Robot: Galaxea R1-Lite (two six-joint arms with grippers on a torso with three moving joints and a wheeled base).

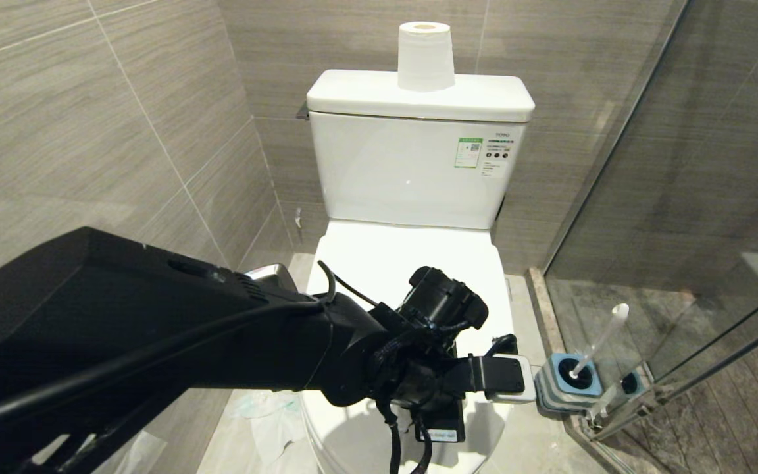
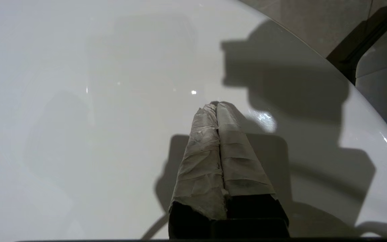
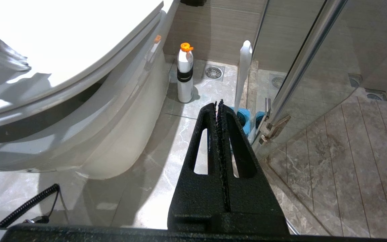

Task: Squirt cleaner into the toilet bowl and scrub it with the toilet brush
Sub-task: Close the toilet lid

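Observation:
The white toilet bowl has its lid down, so the basin is hidden. My left gripper reaches across the lid toward its right edge. In the left wrist view its taped fingers are pressed together, empty, just above the glossy lid. The toilet brush stands in its blue-topped holder on the floor to the right of the toilet. My right gripper hangs shut and empty, low beside the toilet, pointing at the brush handle. The white cleaner bottle has an orange cap.
A paper roll sits on the tank. A glass shower partition closes off the right side, with its metal frame close to the brush holder. A shiny steel bin peeks out left of the toilet. A floor drain lies behind the bottle.

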